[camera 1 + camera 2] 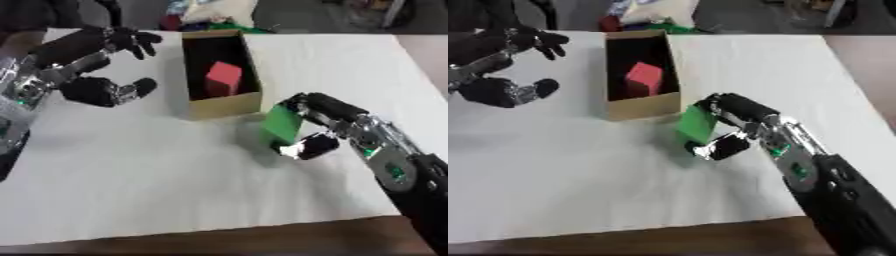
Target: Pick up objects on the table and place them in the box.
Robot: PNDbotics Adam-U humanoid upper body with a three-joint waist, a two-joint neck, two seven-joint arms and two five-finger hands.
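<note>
Pinching a green block (283,123) between curled fingers and thumb, the right hand (317,131) comes in from the lower right of the left eye view, and the block sits tilted just off the near right corner of the cardboard box (226,105). Block and box look very close there; whether they touch, I cannot tell. Inside the box a red block (223,78) stands upright against the dark interior. Over on the left, the left hand (105,65) hangs above the white table (175,175) beside the box, fingers spread and relaxed, holding nothing. Beyond the far edge of the table lies a blurred heap of coloured things, too vague to name.

Switching to the right eye view, the same grip shows: right hand (732,131) wrapped on the green block (696,124), the box's near wall (644,108) just behind it, nothing between them. The left hand (509,65) sits half cut off at the left edge. No writing or label reads on the box or on either block.
</note>
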